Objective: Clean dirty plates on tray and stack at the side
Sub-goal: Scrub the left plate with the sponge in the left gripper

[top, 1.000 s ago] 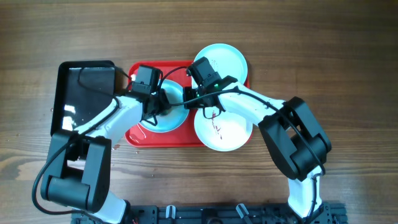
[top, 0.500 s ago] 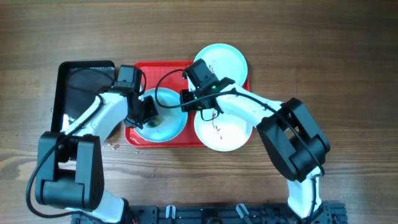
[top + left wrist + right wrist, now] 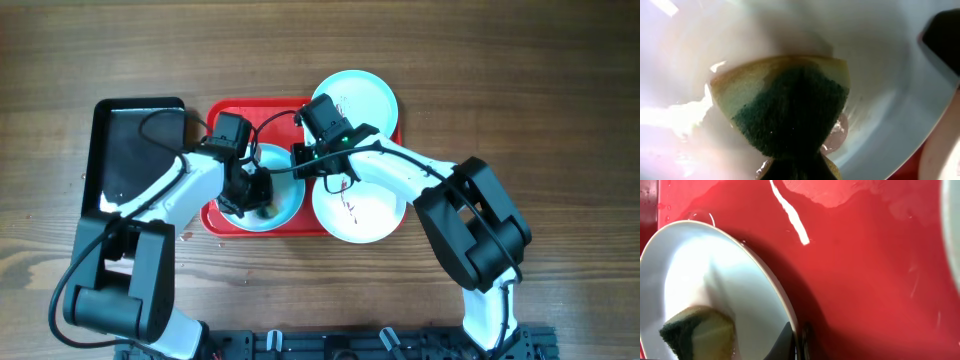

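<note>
Three pale mint plates lie on the red tray (image 3: 224,222). The left plate (image 3: 285,205) is tilted; my right gripper (image 3: 303,160) is shut on its rim (image 3: 790,325). My left gripper (image 3: 252,192) is shut on a yellow-and-green sponge (image 3: 785,100) pressed inside that plate (image 3: 900,95). The sponge also shows in the right wrist view (image 3: 697,330). The front right plate (image 3: 365,212) has dark-red smears. The back plate (image 3: 365,95) hangs over the tray's far edge.
A black tray (image 3: 125,150) lies left of the red tray, not quite touching it. Bare wooden table (image 3: 560,120) surrounds both. Wet spots show on the wood by the red tray's front left corner (image 3: 185,237).
My left gripper swung the sponge left across the plate, then back right toward its front. My right gripper kept its hold on the rim.
</note>
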Controlling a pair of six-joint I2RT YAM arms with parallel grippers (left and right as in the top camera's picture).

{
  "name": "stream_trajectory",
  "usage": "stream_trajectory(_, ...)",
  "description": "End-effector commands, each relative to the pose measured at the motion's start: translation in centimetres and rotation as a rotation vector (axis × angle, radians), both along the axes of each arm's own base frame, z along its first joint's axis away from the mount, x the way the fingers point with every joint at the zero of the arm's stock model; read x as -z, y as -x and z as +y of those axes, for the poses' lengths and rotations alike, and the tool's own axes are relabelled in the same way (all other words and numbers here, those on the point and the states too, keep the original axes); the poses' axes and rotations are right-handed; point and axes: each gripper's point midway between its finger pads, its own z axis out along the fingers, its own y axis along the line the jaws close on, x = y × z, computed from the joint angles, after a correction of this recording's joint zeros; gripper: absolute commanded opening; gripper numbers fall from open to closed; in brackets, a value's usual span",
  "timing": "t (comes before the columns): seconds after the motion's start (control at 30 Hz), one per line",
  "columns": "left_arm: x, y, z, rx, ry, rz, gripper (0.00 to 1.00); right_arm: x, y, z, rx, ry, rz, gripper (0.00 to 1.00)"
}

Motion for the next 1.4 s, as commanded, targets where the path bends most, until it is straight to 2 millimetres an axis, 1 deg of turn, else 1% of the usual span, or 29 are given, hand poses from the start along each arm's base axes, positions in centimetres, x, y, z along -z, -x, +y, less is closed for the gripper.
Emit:
stream_trajectory(0.0,1.0,0.2,-1.6,-0.073,0.062,0.025,0.04,0.6,-0.5,0.0,0.024,0.002,0.009,0.04)
stream_trajectory(0.07,1.1,-1.5,-1.0,-0.133,0.027,-0.033,0.04,0.6,-0.5,0.0,0.024,0.002,0.009,0.04)
stream_trajectory(0.23,0.8,-5.8,2.0,-0.299,-0.128,-0.216,0.04,0.6,-0.5,0.0,0.024,0.002,0.008,0.04)
stream_trajectory(0.3,0.4,-7.0,2.9,-0.324,-0.171,-0.274,0.04,0.6,-0.5,0.0,0.024,0.002,0.009,0.04)
stream_trajectory(0.37,0.2,-7.6,4.2,-0.352,-0.24,-0.315,0.04,0.6,-0.5,0.0,0.024,0.002,0.008,0.04)
stream_trajectory(0.43,0.2,-7.4,5.7,-0.391,-0.316,-0.324,0.04,0.6,-0.5,0.0,0.024,0.002,0.008,0.04)
stream_trajectory(0.5,0.3,-6.7,6.8,-0.416,-0.373,-0.307,0.04,0.6,-0.5,0.0,0.023,0.003,0.008,0.04)
stream_trajectory(0.6,1.0,-4.2,7.6,-0.441,-0.414,-0.202,0.04,0.6,-0.5,0.0,0.024,0.003,0.008,0.04)
stream_trajectory(0.63,1.2,-3.4,7.5,-0.433,-0.411,-0.165,0.04,0.6,-0.5,0.0,0.024,0.002,0.007,0.04)
stream_trajectory(0.67,1.5,-2.1,6.8,-0.413,-0.377,-0.096,0.04,0.6,-0.6,0.0,0.024,0.002,0.006,0.04)
stream_trajectory(0.7,1.8,-0.7,5.2,-0.376,-0.297,-0.014,0.04,0.6,-0.5,0.0,0.024,0.002,0.007,0.04)
stream_trajectory(0.73,1.8,-0.2,4.4,-0.349,-0.256,0.012,0.04,0.6,-0.5,0.0,0.024,0.002,0.007,0.04)
stream_trajectory(0.77,1.8,0.3,3.2,-0.307,-0.192,0.043,0.04,0.6,-0.5,0.0,0.023,0.002,0.008,0.04)
stream_trajectory(0.83,1.2,1.2,0.1,-0.205,-0.017,0.097,0.04,0.6,-0.5,0.0,0.024,0.002,0.008,0.05)
stream_trajectory(0.93,-0.1,1.6,-3.4,-0.112,0.19,0.124,0.04,0.6,-0.5,0.0,0.024,0.002,0.008,0.04)
stream_trajectory(1.0,-0.8,1.3,-4.6,-0.099,0.271,0.119,0.04,0.6,-0.4,-0.1,0.024,0.005,0.013,0.04)
stream_trajectory(1.07,-1.4,0.4,-5.5,-0.088,0.329,0.085,0.04,0.7,-0.3,-0.1,0.024,0.008,0.017,0.04)
stream_trajectory(1.17,-1.9,-1.4,-6.0,-0.082,0.358,0.006,0.04,0.7,-0.3,-0.1,0.024,0.008,0.017,0.04)
stream_trajectory(1.23,-1.7,-3.1,-5.2,-0.133,0.324,-0.053,0.04,0.8,-0.2,-0.2,0.024,0.011,0.02,0.04)
stream_trajectory(1.33,-0.6,-5.3,-1.8,-0.244,0.165,-0.132,0.04,0.8,-0.2,-0.2,0.024,0.013,0.023,0.04)
stream_trajectory(1.37,-0.2,-5.9,-0.1,-0.279,0.092,-0.16,0.04,0.8,-0.2,-0.2,0.024,0.013,0.022,0.04)
